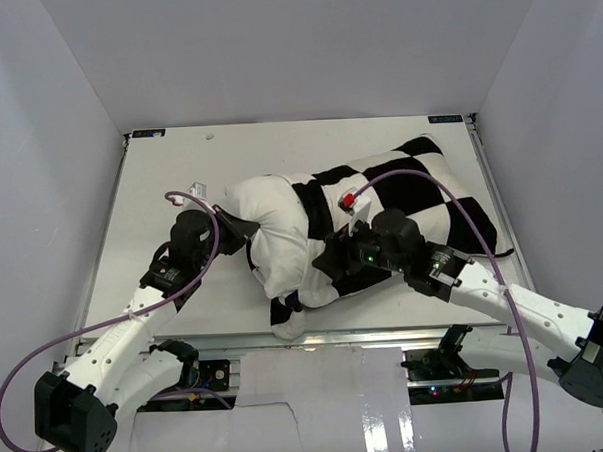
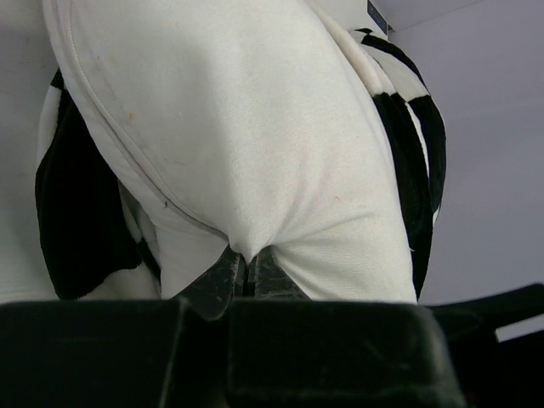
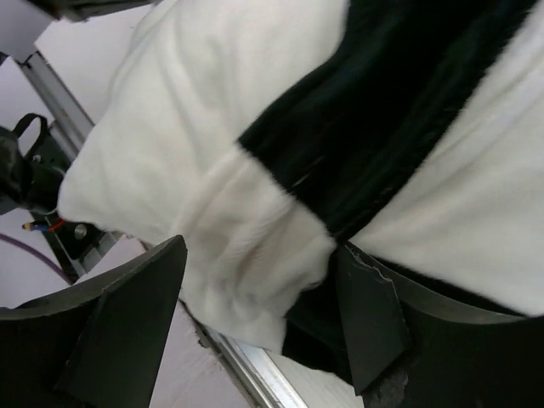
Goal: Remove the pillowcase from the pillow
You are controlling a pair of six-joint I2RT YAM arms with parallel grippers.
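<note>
The white pillow (image 1: 273, 225) lies mid-table, its left end bare. The black-and-white checkered pillowcase (image 1: 420, 186) covers its right part and bunches at the front (image 1: 290, 312). My left gripper (image 1: 244, 229) is shut, pinching a fold of the pillow's plain white fabric (image 2: 255, 144) between its fingertips (image 2: 223, 280); the left gripper (image 2: 245, 270) has checkered cover (image 2: 76, 221) on both sides. My right gripper (image 1: 328, 257) is at the pillowcase's bunched edge. In the right wrist view the right gripper (image 3: 255, 319) stands wide open, with fuzzy pillowcase fabric (image 3: 255, 255) between its fingers (image 3: 370, 314).
The table's front metal rail (image 3: 246, 374) runs well in front of the right gripper. A small white object (image 1: 200, 187) lies on the table (image 1: 169, 172) behind the left arm. Purple cables (image 1: 420, 181) loop over the pillowcase. Grey walls enclose the table.
</note>
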